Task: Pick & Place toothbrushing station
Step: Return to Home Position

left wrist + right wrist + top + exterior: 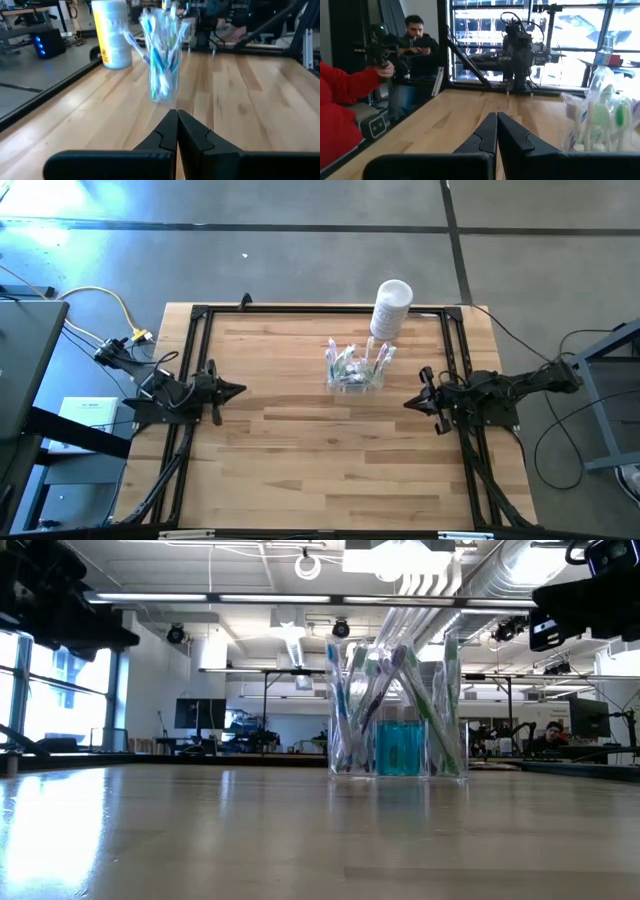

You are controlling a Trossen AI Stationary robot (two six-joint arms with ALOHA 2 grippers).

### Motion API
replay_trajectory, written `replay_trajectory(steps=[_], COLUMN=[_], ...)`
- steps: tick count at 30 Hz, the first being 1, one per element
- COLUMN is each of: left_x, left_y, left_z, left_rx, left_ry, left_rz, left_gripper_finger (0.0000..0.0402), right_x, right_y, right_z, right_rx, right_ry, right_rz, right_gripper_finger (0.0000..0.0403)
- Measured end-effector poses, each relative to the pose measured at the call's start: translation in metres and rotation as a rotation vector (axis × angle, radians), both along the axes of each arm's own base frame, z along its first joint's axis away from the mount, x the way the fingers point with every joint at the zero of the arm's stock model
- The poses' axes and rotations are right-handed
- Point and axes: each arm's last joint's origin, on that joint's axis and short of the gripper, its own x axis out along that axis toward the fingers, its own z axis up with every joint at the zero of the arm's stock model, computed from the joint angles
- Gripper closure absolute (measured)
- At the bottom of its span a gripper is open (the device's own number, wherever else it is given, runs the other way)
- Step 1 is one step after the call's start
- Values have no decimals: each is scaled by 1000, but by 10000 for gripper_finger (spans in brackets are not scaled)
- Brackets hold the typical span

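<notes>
Upright toothbrushing station (355, 374), toothbrushes (386, 690) splayed upward; left gripper (238, 390), right gripper (408, 402) flank it.

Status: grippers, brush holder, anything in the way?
Left gripper shut, empty, at table's left side. Right gripper shut, empty, at right side. Holder upright mid-table, toothbrushes inside. White container just beyond it; nothing blocking.

Clear toothbrushing station (356, 383), green and blue toothbrushes (160, 60), white container (391, 308), pale wood-plank table (330, 450).

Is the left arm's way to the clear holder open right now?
Probably yes: only bare table lies between the left hand and the holder; the white container stands beyond it, off that line.
</notes>
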Motion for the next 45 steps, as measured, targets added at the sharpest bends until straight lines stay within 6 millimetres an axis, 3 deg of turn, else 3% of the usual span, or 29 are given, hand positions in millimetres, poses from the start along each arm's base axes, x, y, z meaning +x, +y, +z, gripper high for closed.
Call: replay_trajectory(steps=[18,28,35,45], left_x=[4,4,4,4], left_y=[-6,-5,-6,-6], left_z=[-10,-11,-11,-11], left_rx=[26,212,-60,-69], left_ry=[12,51,1,0], left_rz=[-124,-145,-118,-117], left_gripper_finger=[401,401,401,400], right_x=[0,0,0,0], right_y=[0,0,0,0], right_z=[-15,-16,-16,-16], right_rx=[-26,-56,-58,-57], right_ry=[150,150,151,150], right_rz=[-4,-5,-4,-4], right_gripper_finger=[398,398,398,398])
